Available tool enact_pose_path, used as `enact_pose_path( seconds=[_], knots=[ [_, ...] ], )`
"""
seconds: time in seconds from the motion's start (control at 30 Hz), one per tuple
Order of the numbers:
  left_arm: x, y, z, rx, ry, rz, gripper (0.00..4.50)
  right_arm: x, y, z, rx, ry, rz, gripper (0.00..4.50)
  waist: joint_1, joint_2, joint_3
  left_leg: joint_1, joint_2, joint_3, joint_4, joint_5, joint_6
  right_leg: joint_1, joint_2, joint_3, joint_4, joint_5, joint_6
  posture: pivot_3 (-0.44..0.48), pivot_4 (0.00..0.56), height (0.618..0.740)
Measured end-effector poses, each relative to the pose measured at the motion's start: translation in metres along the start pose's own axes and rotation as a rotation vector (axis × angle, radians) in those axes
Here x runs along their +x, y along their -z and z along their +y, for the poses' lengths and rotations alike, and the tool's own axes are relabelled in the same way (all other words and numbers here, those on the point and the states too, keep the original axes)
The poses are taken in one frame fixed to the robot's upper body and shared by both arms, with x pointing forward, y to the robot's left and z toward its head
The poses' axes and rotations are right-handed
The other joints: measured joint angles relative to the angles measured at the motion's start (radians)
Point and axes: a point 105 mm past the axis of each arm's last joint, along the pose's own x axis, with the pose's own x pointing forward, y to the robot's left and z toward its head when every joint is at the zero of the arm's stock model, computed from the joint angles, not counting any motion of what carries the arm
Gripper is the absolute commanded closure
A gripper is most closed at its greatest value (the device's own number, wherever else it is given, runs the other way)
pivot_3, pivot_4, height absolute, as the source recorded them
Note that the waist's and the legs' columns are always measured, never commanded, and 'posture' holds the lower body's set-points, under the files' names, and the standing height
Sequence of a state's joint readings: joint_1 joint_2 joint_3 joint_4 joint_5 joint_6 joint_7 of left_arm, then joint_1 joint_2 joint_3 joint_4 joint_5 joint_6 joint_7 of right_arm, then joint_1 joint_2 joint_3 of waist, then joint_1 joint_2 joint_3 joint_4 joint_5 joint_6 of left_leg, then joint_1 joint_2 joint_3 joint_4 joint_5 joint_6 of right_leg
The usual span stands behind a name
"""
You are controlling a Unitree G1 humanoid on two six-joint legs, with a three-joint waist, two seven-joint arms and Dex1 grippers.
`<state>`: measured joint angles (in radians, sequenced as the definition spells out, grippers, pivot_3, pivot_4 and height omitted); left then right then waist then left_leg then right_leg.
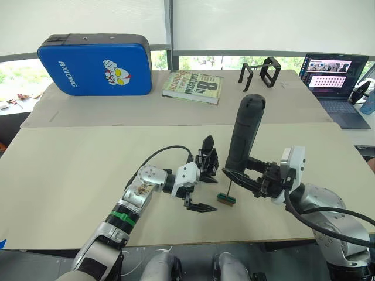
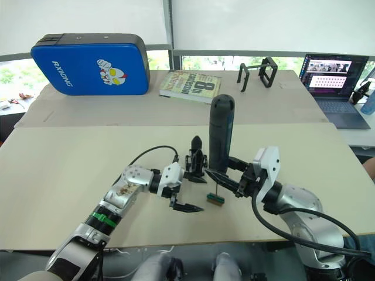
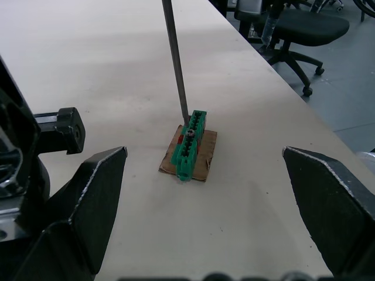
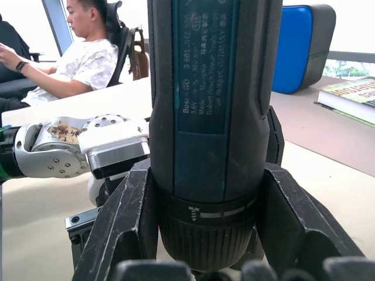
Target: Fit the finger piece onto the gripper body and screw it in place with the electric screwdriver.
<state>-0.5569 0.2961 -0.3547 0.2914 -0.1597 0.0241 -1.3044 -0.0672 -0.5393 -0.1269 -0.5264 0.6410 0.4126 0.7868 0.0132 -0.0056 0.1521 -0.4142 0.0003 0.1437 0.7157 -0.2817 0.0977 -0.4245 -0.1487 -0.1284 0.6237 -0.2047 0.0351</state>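
Gripping the electric screwdriver (image 1: 245, 132) upright low on its barrel, the right gripper (image 1: 249, 178) rests its bit on a green block (image 3: 190, 143). Likely top-heavy, rigid. The left gripper (image 1: 198, 187) jaws gape, beside the gripper body (image 1: 207, 159) on the tabletop (image 1: 70, 175).

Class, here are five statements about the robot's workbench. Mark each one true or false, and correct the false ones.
1. The right hand grips the thick matte-black electric screwdriver upright. True.
2. The screwdriver's thin metal bit reaches down to the small green block. True.
3. The green block lies directly on the table. False: it sits on a brown cardboard scrap.
4. The blue padded case stands right of the laptop. False: it is far to the left.
5. The left hand is clamped on the block. False: its fingers are spread apart.
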Motion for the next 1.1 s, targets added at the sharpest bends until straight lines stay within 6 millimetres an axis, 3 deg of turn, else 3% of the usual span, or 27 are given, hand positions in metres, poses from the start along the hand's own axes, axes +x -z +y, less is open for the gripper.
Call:
enact_pose_path(
  seconds=[1.1],
  knots=[
    [-0.0002,0.0,0.0005,0.002,-0.004,0.0,0.0,0.0032,0.0042,0.0043,-0.047,-0.043,0.026,2.6,0.0,0.0,0.0,0.0,0.0,0.0,0.0,0.0,0.0,0.0,0.0,0.0,0.0,0.0,0.0,0.0,0.15,0.74]
  ],
)
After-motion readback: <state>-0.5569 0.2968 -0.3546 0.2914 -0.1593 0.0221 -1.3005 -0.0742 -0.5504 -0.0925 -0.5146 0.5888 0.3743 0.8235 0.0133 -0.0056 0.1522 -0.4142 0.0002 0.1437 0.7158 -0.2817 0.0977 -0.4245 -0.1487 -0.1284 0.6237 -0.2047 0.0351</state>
